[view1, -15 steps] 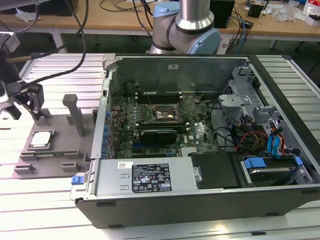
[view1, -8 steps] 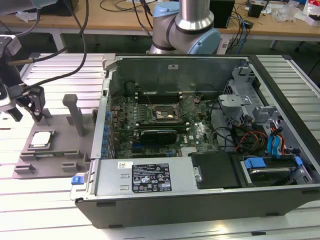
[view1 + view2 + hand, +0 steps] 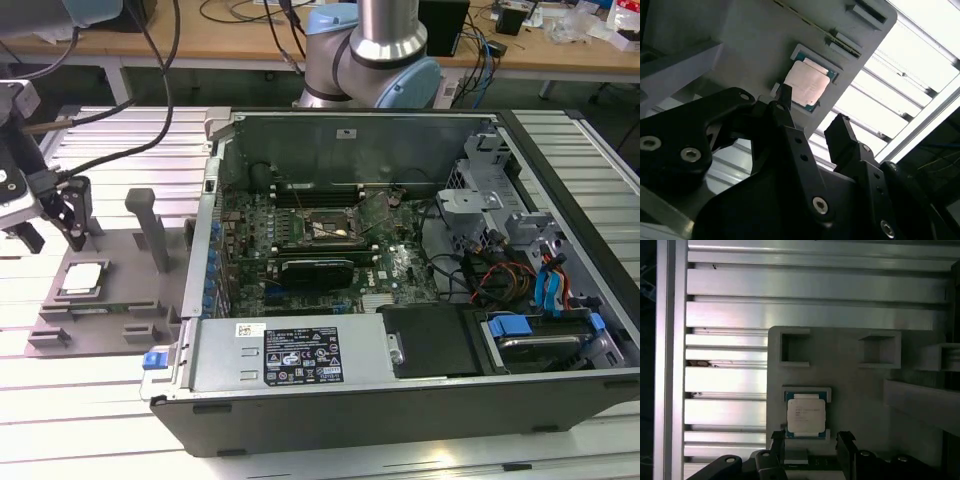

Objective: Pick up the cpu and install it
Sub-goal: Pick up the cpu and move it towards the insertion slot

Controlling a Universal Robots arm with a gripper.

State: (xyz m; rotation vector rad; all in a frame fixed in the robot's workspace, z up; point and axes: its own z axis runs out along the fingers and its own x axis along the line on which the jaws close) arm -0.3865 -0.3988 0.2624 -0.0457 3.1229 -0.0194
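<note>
Cpu: lies flat in a shallow recess of the grey holder, silver top up (nothing gripping it). Pincer: poised over the holder, close to the cpu, fingers spread apart, empty. Holder: on the slatted bench, beside the open computer case.

This looks like a robotics lab: an opened desktop computer case sits on a slatted aluminium bench, the arm's base behind it, and cable-strewn wooden desks along the back.
</note>
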